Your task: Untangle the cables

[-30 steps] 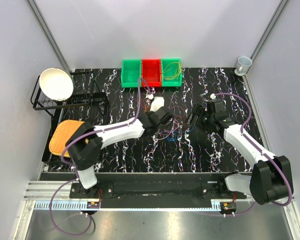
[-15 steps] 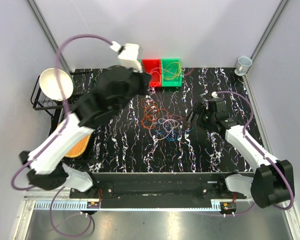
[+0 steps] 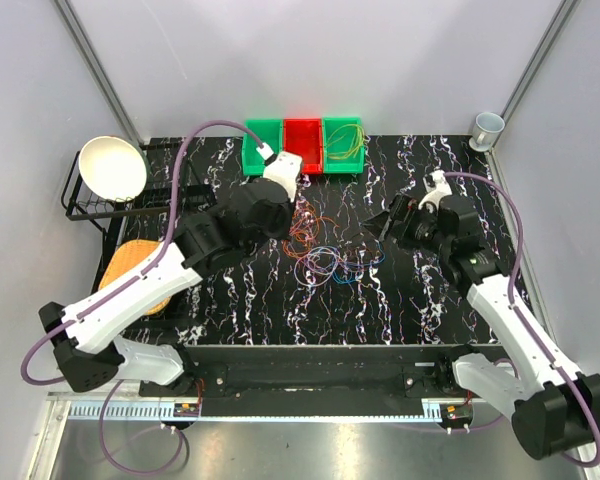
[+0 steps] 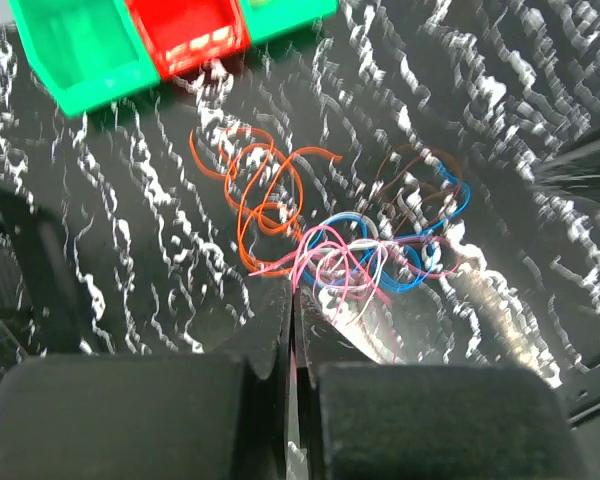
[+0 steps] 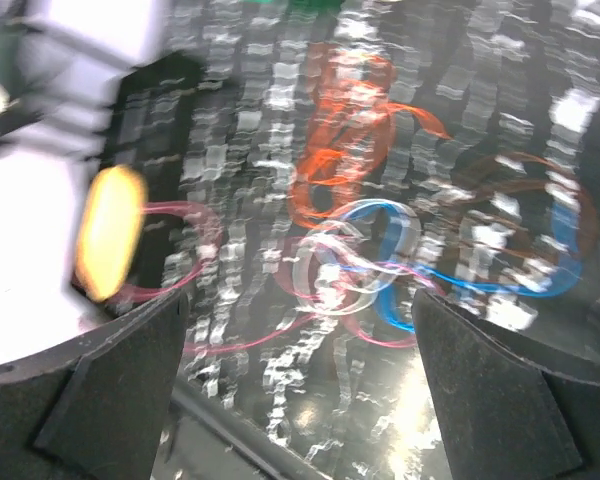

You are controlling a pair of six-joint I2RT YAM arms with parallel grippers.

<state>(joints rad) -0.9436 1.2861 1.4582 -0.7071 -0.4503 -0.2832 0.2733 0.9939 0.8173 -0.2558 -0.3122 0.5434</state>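
Mostly, the work is judged undone: yellow-green cables are seen in the green bin, while the tangled cables, orange, blue, pink and white, are found just ahead of the pressed-together left gripper and the widely spread right gripper.

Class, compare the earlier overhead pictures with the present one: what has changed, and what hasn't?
The left gripper rose from the cables, swung high toward the bins, then came partway down, jaws shut. The right gripper rose and turned, jaws open. The tangled cables shifted; bins and bowl stayed put.
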